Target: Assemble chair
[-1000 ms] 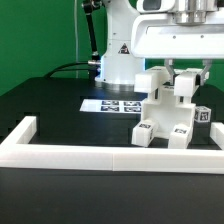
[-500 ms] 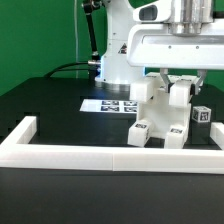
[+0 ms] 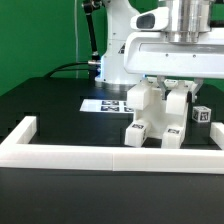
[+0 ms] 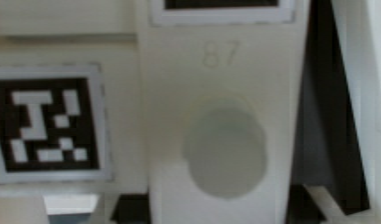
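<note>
Chair (image 3: 152,108): one partly built unit in matt white plastic, made of blocky squared pieces with slots between them. Two lower blocks each carry a black-and-white square tag (image 3: 137,129) facing the exterior view. It stands on the counter (image 3: 45,112) directly beneath the claw (image 3: 177,90), with its upper part rising between the jaws. Claw: one, with two grey fingers under a white housing, closed tight on the chair's top piece. In the wrist view the chair's face fills the picture: smooth white, with one shallow oval hollow (image 4: 226,150), faint raised digits reading 87, and two tags, one whole and one cut off at the picture's edge. Tagged block (image 3: 203,115): one small cube, lower than the claw and to its side toward the exterior view's right; whether it touches the chair cannot be told. Marker board (image 3: 103,103): one thin flat white sheet lying behind the claw toward the exterior view's left, partly hidden by the chair. Border frame (image 3: 90,155): one, of long square white bars, with three runs visible; the front run lies nearer the camera than the claw, just before the chair's feet. The counter is flat black. Robot arm (image 3: 170,45): white and glossy, above the claw.
</note>
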Tool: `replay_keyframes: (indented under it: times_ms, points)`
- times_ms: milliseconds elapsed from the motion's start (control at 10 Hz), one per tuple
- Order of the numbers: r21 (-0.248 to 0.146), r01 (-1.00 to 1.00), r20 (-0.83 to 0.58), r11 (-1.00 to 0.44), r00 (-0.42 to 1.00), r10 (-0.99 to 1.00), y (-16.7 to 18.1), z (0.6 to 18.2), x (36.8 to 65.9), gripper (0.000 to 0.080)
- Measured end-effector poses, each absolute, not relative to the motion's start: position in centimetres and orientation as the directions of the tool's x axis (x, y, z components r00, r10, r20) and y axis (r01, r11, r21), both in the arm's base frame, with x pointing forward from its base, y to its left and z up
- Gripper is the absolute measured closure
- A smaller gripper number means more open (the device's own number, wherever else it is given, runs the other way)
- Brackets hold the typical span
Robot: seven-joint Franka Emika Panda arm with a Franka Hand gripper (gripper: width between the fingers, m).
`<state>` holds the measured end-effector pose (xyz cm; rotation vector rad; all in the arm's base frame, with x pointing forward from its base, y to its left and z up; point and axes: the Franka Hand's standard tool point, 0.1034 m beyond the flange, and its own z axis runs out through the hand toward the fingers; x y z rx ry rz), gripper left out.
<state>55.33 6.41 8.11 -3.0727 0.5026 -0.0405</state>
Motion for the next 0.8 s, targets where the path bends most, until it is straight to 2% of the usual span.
replay_keyframes:
  times_ms: [100, 200, 300, 400, 800]
  points:
    - [-0.032, -0.318, 0.021, -0.947, 0.948, -0.319, 6.41, 8.11, 55.32, 0.0509]
    - [-0.031, -0.318, 0.02, -0.947, 0.948, -0.319, 6.41, 8.08, 55.29, 0.0429]
    - [-0.031, -0.318, 0.02, -0.947, 0.948, -0.319, 6.4, 8.07, 55.28, 0.0288]
    - [-0.031, -0.318, 0.02, -0.947, 0.948, -0.319, 6.4, 8.06, 55.27, 0.0194]
    - [-0.03, -0.318, 0.018, -0.948, 0.948, -0.318, 6.13, 7.98, 55.25, 0.0152]
